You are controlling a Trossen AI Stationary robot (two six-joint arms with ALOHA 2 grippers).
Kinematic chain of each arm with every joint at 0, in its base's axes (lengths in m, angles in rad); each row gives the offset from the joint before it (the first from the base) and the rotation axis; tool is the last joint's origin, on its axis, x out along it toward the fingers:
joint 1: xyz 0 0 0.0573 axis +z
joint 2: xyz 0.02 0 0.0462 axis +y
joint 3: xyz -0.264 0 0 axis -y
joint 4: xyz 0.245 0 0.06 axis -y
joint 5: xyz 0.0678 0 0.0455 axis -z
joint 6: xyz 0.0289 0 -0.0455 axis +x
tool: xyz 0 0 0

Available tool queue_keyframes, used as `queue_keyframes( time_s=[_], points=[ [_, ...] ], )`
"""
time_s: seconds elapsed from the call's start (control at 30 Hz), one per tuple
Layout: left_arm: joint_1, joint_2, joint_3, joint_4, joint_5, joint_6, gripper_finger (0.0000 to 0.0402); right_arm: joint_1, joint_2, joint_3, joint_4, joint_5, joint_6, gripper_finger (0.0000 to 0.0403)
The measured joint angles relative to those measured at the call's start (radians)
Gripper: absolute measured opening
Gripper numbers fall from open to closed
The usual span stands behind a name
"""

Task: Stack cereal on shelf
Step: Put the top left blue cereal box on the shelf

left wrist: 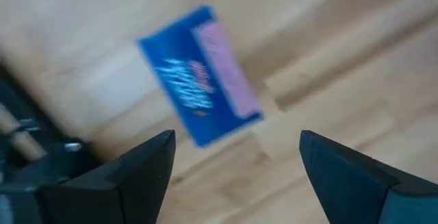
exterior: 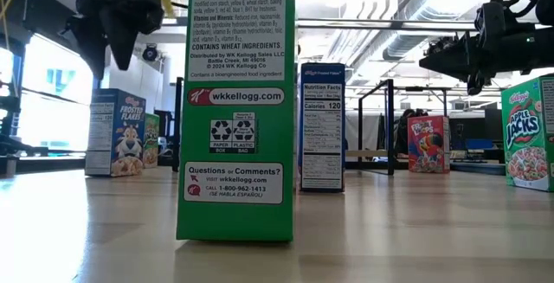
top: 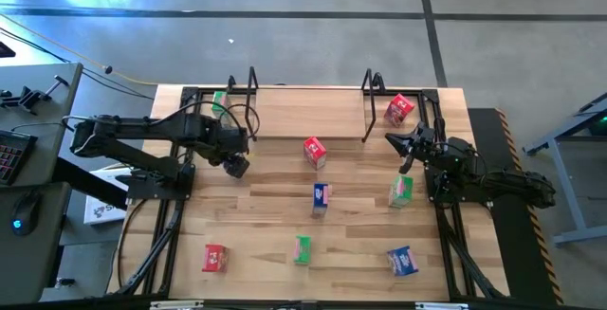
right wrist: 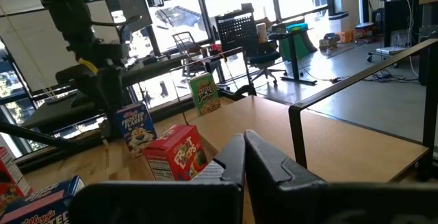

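Note:
My left gripper (left wrist: 236, 140) hangs open, pointing down, above a blue cereal box (left wrist: 202, 73) that stands on the table; its fingers are clear of the box. The same box (exterior: 117, 131) shows below the gripper (exterior: 130, 23) in the low view. In the high view the gripper (top: 235, 163) hides it. The shelf (top: 308, 111) stands at the table's far edge with a red box (top: 400, 109) on the table beyond its right support and a green box (top: 220, 101) by its left support. My right gripper (right wrist: 244, 142) waits shut and level near the shelf's right support (top: 375, 101).
Loose boxes stand about the table: red (top: 315, 152), blue (top: 321, 196), green (top: 401, 191) in the middle; red (top: 215, 258), green (top: 303, 249), blue (top: 403, 261) along the near side. Bare wood lies between the left gripper and the red middle box.

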Motion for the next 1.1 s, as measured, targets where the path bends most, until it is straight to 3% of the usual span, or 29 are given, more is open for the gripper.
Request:
queue_keyframes(
  time_s=[0.1,0.7,1.1],
  points=[
    [0.018,0.0,0.0,-0.006,-0.04,-0.003,0.0306,0.0,0.0,0.0,0.0,0.0,0.0,0.0],
    [0.118,0.138,0.0,0.029,-0.025,0.066,0.0306,0.0,0.0,0.0,0.0,0.0,0.0,0.0],
    [0.128,0.184,0.0,0.037,-0.019,0.104,0.0302,0.0,0.0,0.0,0.0,0.0,0.0,0.0]
  ],
)
